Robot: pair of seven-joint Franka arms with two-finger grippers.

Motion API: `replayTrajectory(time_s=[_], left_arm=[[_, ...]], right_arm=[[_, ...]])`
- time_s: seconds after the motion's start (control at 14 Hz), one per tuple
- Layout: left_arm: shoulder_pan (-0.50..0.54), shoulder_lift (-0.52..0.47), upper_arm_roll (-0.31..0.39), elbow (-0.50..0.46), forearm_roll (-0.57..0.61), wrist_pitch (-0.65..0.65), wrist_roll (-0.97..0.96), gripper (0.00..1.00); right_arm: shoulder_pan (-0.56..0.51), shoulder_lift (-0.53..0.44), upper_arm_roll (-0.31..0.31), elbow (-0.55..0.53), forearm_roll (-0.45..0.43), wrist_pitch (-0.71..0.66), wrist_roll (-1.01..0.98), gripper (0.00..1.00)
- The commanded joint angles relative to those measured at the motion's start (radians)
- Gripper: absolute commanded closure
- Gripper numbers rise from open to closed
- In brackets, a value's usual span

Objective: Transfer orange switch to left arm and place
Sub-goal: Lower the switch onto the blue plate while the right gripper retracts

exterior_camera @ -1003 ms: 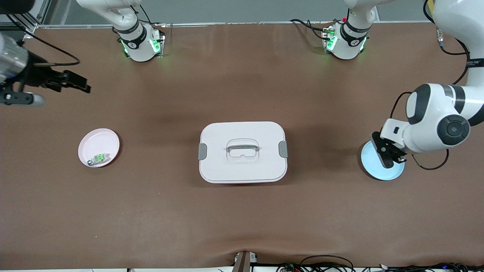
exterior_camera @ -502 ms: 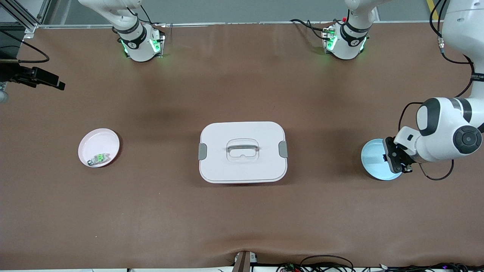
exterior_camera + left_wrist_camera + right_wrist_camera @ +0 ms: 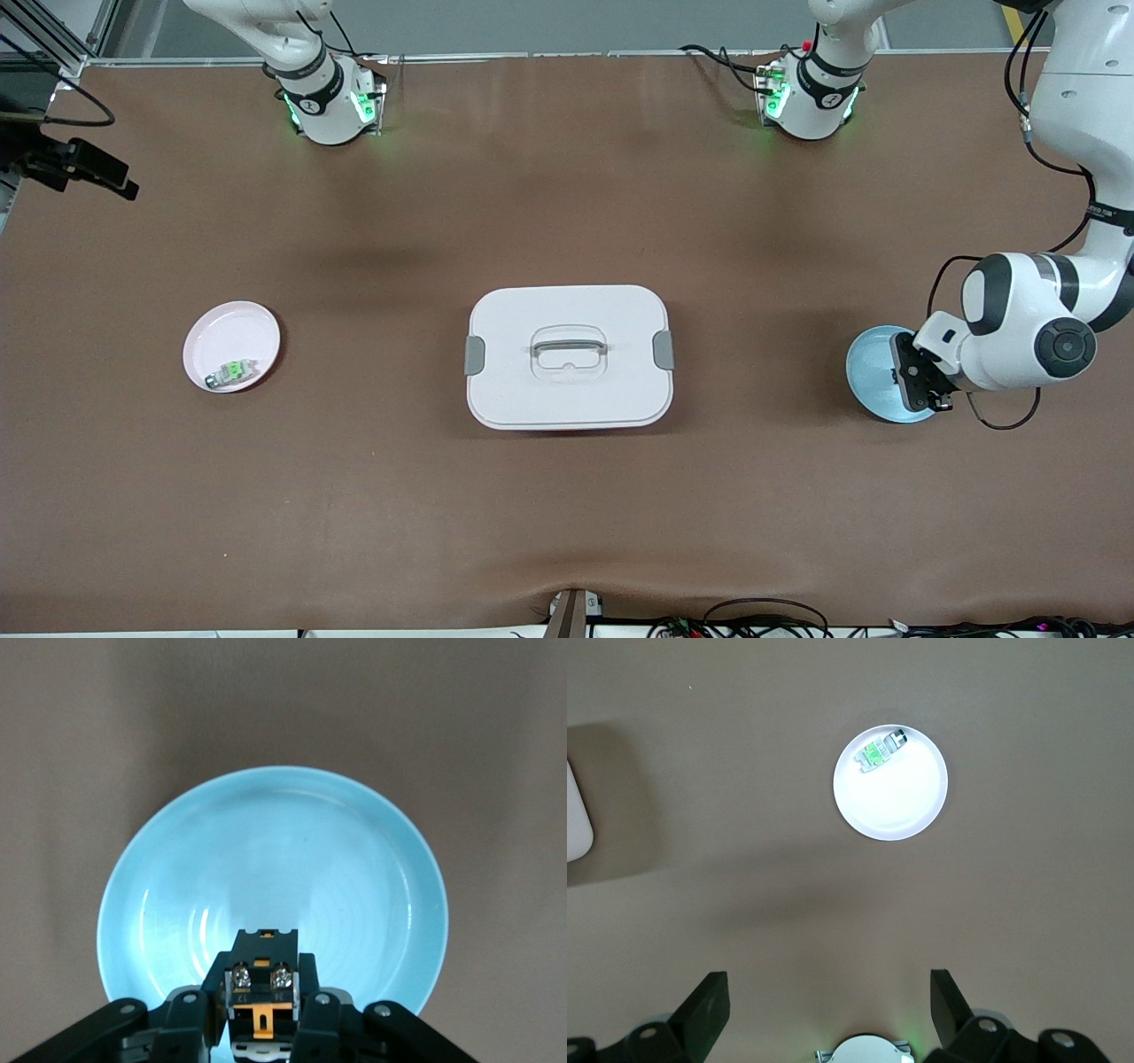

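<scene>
In the front view, a brown matte table (image 3: 567,514) is seen, with the box (image 3: 568,356) lying near its middle: a white, smooth, rounded-rectangle lidded container with a recessed grey handle and grey clips at its two short ends, its long axis running between the two arm ends of the table. Toward the right arm's end a small round pink plate (image 3: 232,346) is set, and a tiny green-and-clear component (image 3: 232,372) is held in it near the rim closest to the front camera. Toward the left arm's end a round glossy blue plate (image 3: 877,372) is set, and the left tool (image 3: 920,390) is placed low over it; the orange switch cannot be made out here. The right tool (image 3: 97,173) is held up over the table's right-arm end, near the edge where the bases stand.

In the left wrist view, the orange switch (image 3: 262,988) is pinched between the left tool's (image 3: 262,1028) black fingers (image 3: 323,1014), just above the blue plate's (image 3: 177,868) inner surface near its rim. It is a black blocky part with two metal screws and an orange tab; its long axis is seen running from the tool outward toward the plate's centre, screw face up.

In the right wrist view, the right tool's (image 3: 829,1005) fingers (image 3: 704,1005) are spread wide, with nothing between them, high above the pink plate (image 3: 899,802) and its green component (image 3: 877,753). A corner of the box (image 3: 576,819) is seen at the frame's edge.
</scene>
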Motion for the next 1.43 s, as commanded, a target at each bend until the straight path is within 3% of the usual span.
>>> replayTrajectory(time_s=[0.0,0.14,0.22,0.29,0.36,0.72,0.86,0.93,1.0,1.36], left_arm=[[0.019,0.018,-0.01,0.007,0.025,0.018,0.008,1.0],[0.016,0.021,-0.01,0.007,0.024,0.018,0.007,1.0],[0.014,0.021,-0.012,0.007,0.02,0.018,0.005,0.94],[0.014,0.022,-0.012,0.006,0.016,0.018,-0.004,0.82],[0.014,0.024,-0.013,0.003,0.011,0.018,-0.007,0.79],[0.009,0.015,-0.023,-0.028,-0.006,0.015,-0.019,0.78],[0.014,0.022,-0.023,-0.022,-0.006,0.016,-0.021,0.71],[0.009,0.024,-0.023,-0.022,-0.007,0.018,-0.026,0.44],[0.008,0.024,-0.024,-0.023,-0.022,0.018,-0.038,0.0],[0.017,-0.017,-0.061,-0.026,-0.163,0.004,-0.078,0.0]], right_arm=[[-0.012,-0.052,0.014,-0.056,-0.021,0.03,-0.01,0.0],[-0.01,-0.046,0.014,-0.017,-0.023,0.021,-0.056,0.0],[-0.009,-0.039,0.014,0.009,-0.023,0.016,-0.1,0.0],[-0.009,-0.023,0.014,0.028,-0.021,0.01,-0.107,0.0],[-0.009,-0.002,0.014,0.054,-0.021,0.009,-0.104,0.0],[-0.032,0.084,0.008,0.195,-0.007,-0.071,-0.101,0.0],[-0.035,0.084,0.008,0.198,-0.007,-0.071,-0.053,0.0],[-0.03,0.086,0.01,0.198,-0.006,-0.071,-0.009,0.0],[-0.027,0.087,0.01,0.197,-0.006,-0.071,-0.005,0.0],[-0.023,0.087,0.01,0.197,-0.007,-0.073,-0.015,0.0]])
